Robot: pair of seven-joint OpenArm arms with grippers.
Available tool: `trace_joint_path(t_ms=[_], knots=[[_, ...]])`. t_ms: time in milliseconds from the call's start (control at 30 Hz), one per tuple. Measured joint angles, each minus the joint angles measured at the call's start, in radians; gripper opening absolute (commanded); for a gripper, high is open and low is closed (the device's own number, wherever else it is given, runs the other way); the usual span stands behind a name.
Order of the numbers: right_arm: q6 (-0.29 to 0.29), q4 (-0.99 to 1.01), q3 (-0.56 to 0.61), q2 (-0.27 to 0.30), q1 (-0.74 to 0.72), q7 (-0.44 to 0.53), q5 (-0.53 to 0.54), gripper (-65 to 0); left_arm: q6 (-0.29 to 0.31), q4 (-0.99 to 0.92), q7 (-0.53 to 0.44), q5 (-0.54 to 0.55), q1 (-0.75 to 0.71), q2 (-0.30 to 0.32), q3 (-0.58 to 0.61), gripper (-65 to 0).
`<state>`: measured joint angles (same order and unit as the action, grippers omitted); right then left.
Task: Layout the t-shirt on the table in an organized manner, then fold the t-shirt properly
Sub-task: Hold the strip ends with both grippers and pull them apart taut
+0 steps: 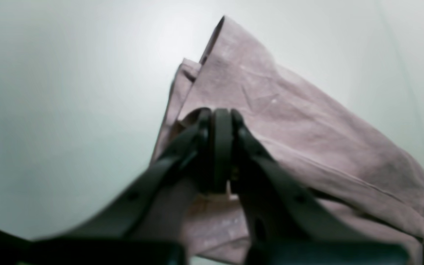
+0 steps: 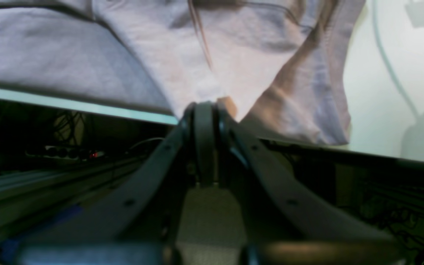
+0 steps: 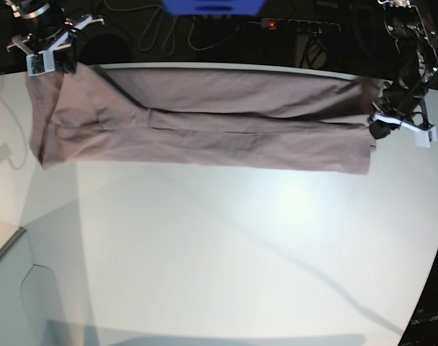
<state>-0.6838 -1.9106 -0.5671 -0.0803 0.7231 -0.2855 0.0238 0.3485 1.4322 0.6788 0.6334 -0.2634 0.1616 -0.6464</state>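
Large smooth white tabletop with a curved edge (image 3: 226,245): most of its surface is bare. The far rim runs along the top of the base view, dark clutter and cables beyond it.

Plain dusty mauve-grey short-sleeved cotton t-shirt (image 3: 204,130): the only cloth present. It lies as a long horizontal band across the far part of the table, close to the far rim, pulled out between the two arms. It looks doubled lengthwise, with a long crease running through the middle of the band and layered edges showing in the left wrist view (image 1: 289,121). The end at the base view's left is wider and bunches into hanging folds, and in the right wrist view that cloth (image 2: 123,62) drapes over the table edge.

Right gripper (image 3: 50,54), at the base view's upper left: jaws clenched on a pinch of shirt fabric, seen plainly in its wrist view (image 2: 204,110), where cloth fans out from the closed tips. It sits at or just past the table's far edge.

Left gripper (image 3: 392,119), at the base view's right: jaws pressed together over the shirt's end (image 1: 221,117). The cloth gathers at the tips, so it reads as a grasp on the shirt.

Judgement: holding both ends apart keeps the band taut, so wrinkles draw out and edges align. This looks like mid-task straightening with the fold incomplete. Likely risk is the overhanging end dragging the shirt off the rim on release.
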Motion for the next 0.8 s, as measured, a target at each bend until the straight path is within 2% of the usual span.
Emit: trace_joint_path(t_ms=[300, 800], knots=[[0.0, 0.087, -0.003, 0.003, -0.097, -0.01, 0.0, -65.0, 0.0, 0.0, -0.006, 0.0, -0.005, 0.002, 0.0, -64.9], [0.0, 0.193, -0.008, 0.069, -0.264, -0.013, -0.001, -65.0, 0.0, -0.043, -0.006, 0.0, -0.007, 0.002, 0.0, -64.9]])
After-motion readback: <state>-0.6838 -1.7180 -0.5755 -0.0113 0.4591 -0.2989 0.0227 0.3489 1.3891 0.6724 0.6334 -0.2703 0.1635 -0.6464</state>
